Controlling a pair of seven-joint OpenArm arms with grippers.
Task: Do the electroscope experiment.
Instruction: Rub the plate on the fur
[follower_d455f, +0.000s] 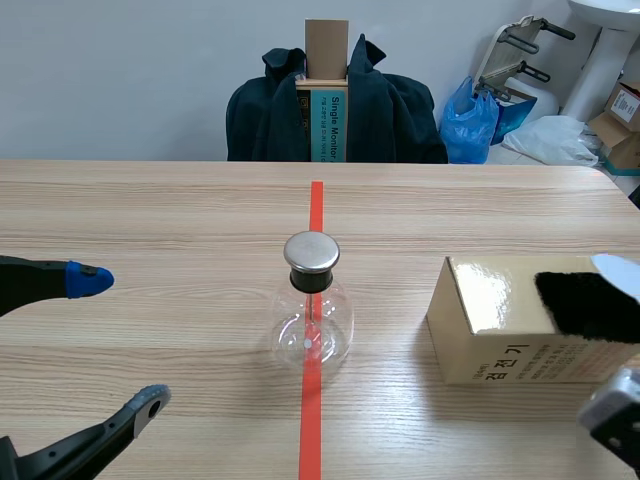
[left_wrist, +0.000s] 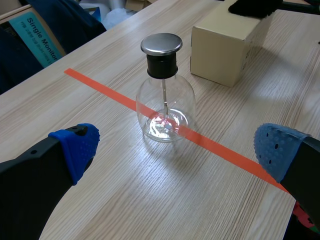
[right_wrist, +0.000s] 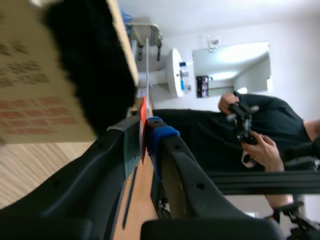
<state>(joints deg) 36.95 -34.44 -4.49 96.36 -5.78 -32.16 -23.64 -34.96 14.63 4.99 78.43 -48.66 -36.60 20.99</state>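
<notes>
Sitting on the tabletop just ahead of the spread left hand, the glass electroscope looks light, fragile, slippery; grip its black neck. Meanwhile the right hand pinches a thin strip.

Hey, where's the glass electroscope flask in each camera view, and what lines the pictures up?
Scene view: the electroscope flask stands mid-table on the tape line, left of the cardboard box.
Left wrist view: ahead of the open left claw, on the tape line, box beyond it.
Right wrist view: not in it.
Shared landmark: the cardboard box, in all three views.
</notes>
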